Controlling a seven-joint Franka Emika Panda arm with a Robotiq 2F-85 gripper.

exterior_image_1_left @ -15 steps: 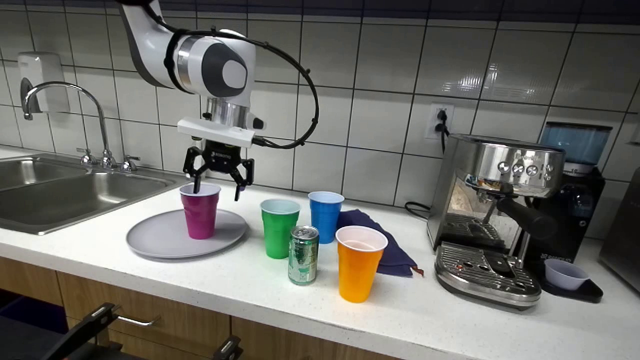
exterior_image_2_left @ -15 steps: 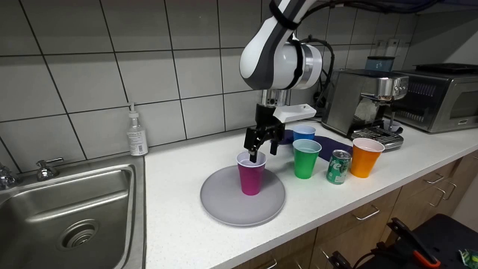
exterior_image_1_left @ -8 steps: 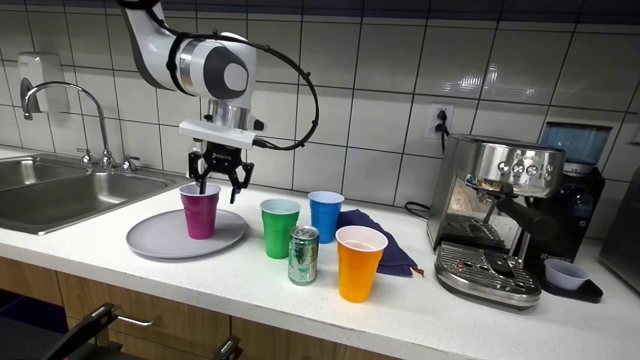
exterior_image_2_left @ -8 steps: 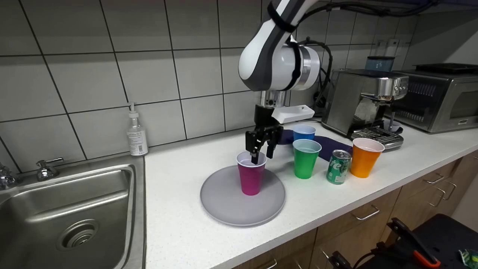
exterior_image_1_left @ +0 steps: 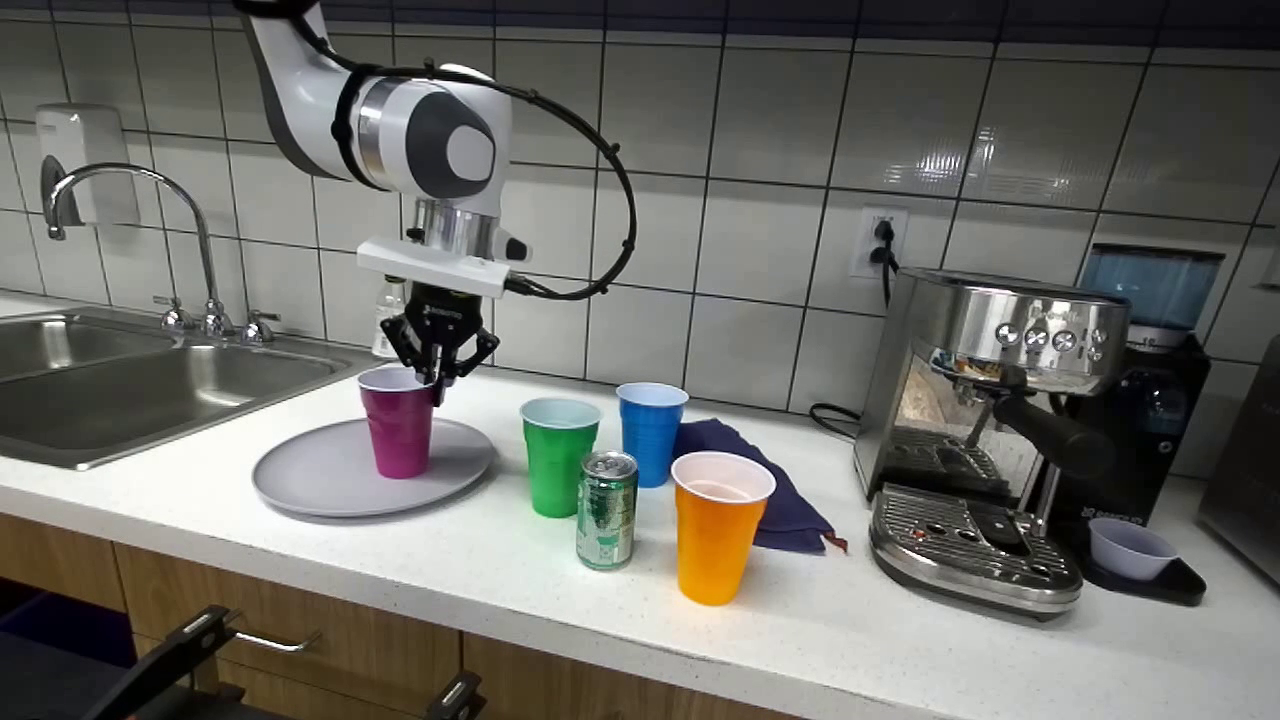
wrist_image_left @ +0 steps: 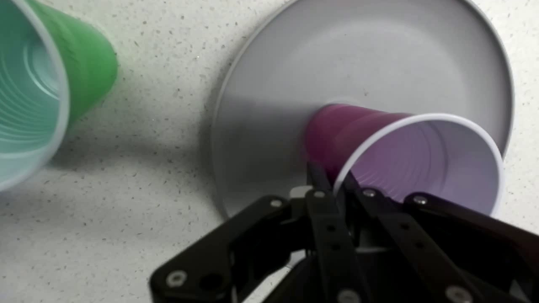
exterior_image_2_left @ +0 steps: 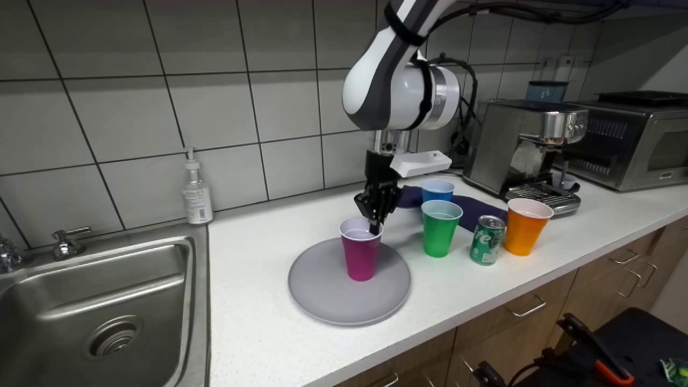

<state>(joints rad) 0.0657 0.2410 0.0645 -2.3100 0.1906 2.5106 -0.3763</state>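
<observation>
The magenta cup (exterior_image_2_left: 360, 257) stands upright on the plate (exterior_image_2_left: 322, 290), its rim pinched by the tool (wrist_image_left: 334, 183), fingers narrow, one inside. Gripping seems the step in hand; the next move calls for a firm pinch, cup level. Beside the plate stands the green cup (exterior_image_2_left: 439, 236).

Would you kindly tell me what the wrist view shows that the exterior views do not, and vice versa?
Only the wrist view shows the inside bottom of the green cup. Only the exterior views show the blue cup, orange cup, green can and espresso machine. All share the green cup's rim, the grey plate, the magenta cup on it, and the gripper closed on that cup's rim.
</observation>
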